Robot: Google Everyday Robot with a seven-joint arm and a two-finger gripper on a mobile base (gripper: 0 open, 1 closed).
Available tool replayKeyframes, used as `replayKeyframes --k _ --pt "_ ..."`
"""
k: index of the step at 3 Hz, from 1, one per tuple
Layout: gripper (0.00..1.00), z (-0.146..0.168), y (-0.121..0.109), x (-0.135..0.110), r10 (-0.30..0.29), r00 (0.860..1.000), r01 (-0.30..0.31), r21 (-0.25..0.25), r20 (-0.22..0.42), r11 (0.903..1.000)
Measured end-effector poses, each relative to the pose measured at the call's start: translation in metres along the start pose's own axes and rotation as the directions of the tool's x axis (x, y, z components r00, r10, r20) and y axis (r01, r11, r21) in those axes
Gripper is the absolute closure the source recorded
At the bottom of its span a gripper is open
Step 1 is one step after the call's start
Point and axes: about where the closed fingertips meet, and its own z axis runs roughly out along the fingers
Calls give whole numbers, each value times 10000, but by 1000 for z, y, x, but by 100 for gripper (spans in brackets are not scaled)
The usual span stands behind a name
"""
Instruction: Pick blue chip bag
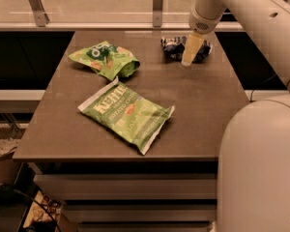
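Note:
The blue chip bag [174, 48] is small, dark blue and wrinkly with white markings. It lies at the far right of the brown table [208, 110]. My gripper [189, 57] hangs over the bag's right half, its pale fingers pointing down in front of it and hiding part of it. My white arm comes in from the upper right.
A green bag with orange patches [105, 59] lies at the far left of the table. A large green bag with white lettering [126, 113] lies in the middle front. My arm's white base [261, 168] fills the lower right. A rail with metal posts [157, 6] runs behind the table.

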Motion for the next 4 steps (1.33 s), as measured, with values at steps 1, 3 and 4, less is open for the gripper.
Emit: replayKeyframes --k 1,3,4 --pt "0 -21 -1 6 208 9993 -221 407 299 9989" --pt "0 -49 1 16 172 9859 -328 911 1666 9953" --pt "0 -55 -2 21 182 9705 -480 1189 2403 9917"
